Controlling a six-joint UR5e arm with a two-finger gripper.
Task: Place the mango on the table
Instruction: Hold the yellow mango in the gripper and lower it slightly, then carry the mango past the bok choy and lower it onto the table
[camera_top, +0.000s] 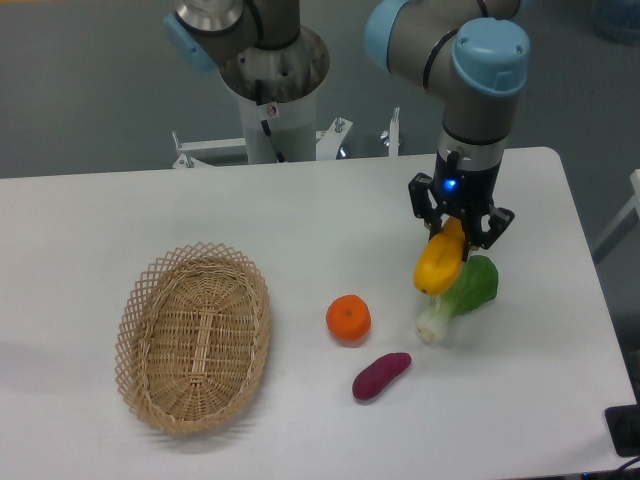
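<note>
Pinching mango (440, 262): hand (459, 226) | white table (90, 220), wicker basket (195, 338) left | grey floor behind

arm (440, 45): grey, light-blue joint caps | end effector (459, 232): black, blue light

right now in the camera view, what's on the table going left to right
oval woven wicker basket → round orange → purple sweet potato → green-and-white bok choy. The yellow mango, held in the gripper, overlaps the bok choy.
</note>
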